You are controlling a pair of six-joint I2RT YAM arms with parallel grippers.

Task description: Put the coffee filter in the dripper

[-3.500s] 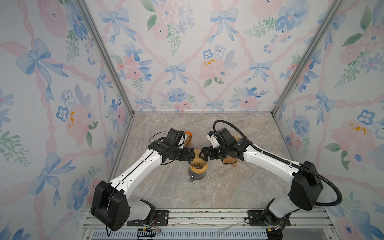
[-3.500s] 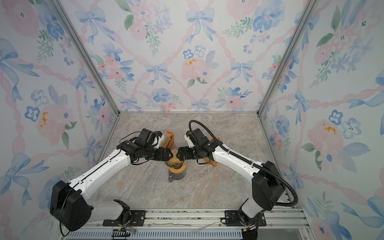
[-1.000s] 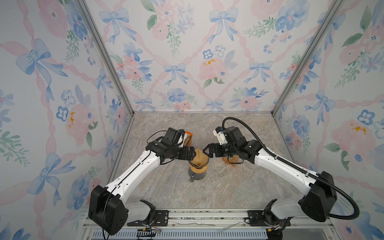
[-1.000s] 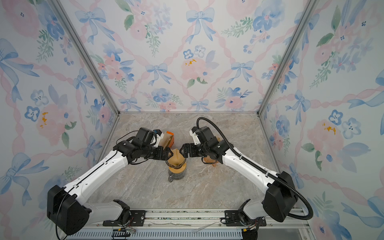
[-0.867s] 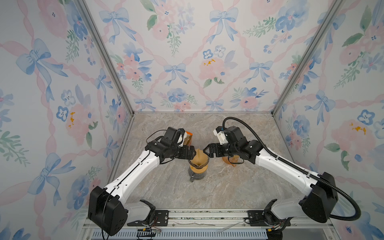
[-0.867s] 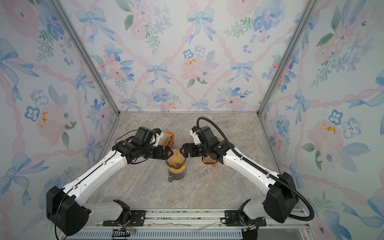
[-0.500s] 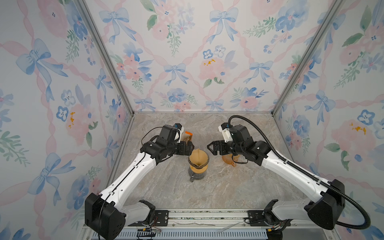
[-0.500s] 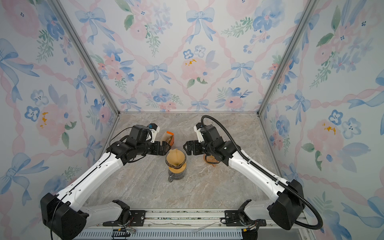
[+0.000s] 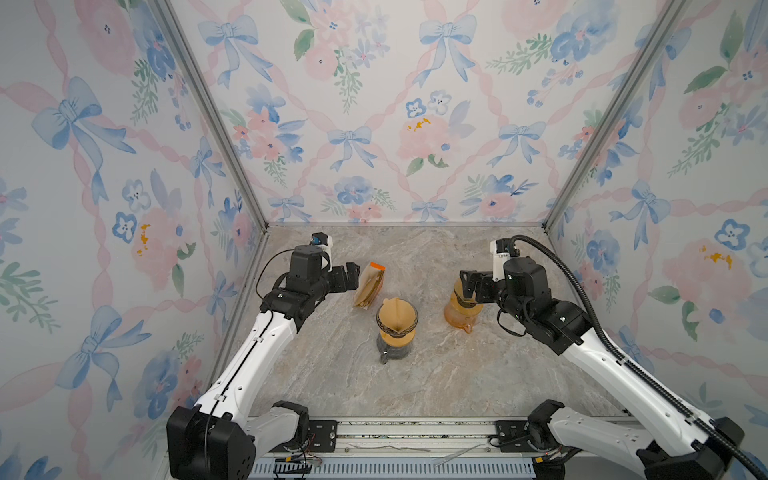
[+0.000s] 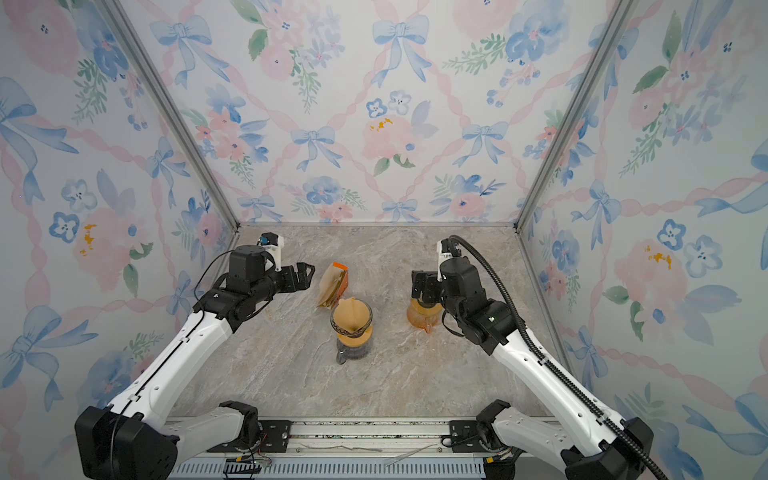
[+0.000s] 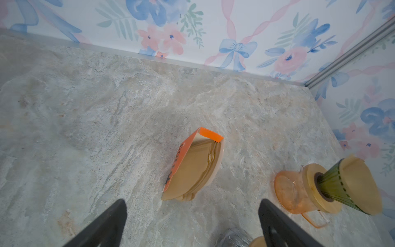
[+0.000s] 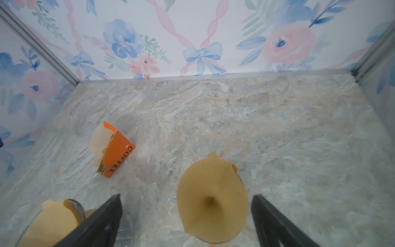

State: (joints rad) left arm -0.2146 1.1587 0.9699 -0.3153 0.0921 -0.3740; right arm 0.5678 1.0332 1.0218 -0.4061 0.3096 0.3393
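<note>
A brown paper coffee filter (image 9: 397, 316) (image 10: 351, 315) sits opened inside the glass dripper (image 9: 409, 328), which stands on a clear carafe (image 9: 392, 352) mid-table. In the right wrist view this filter (image 12: 51, 224) shows at the picture's edge. My left gripper (image 9: 353, 276) (image 11: 192, 216) hangs open and empty to the left of it, beside the orange box of filters (image 9: 369, 284) (image 11: 192, 169). My right gripper (image 9: 465, 282) (image 12: 186, 216) is open and empty over a second, green dripper (image 11: 333, 188) that holds its own filter (image 12: 213, 198).
The green dripper rests on an orange glass carafe (image 9: 459, 316) (image 11: 292, 192) at the right. The box marked COFFEE (image 12: 116, 157) leans with several filters sticking out. Floral walls close three sides; a metal rail (image 9: 407, 434) runs along the front.
Both grippers have drawn back from the centre dripper, the left one leftward and the right one rightward. The filter stays in the dripper, free of both.
</note>
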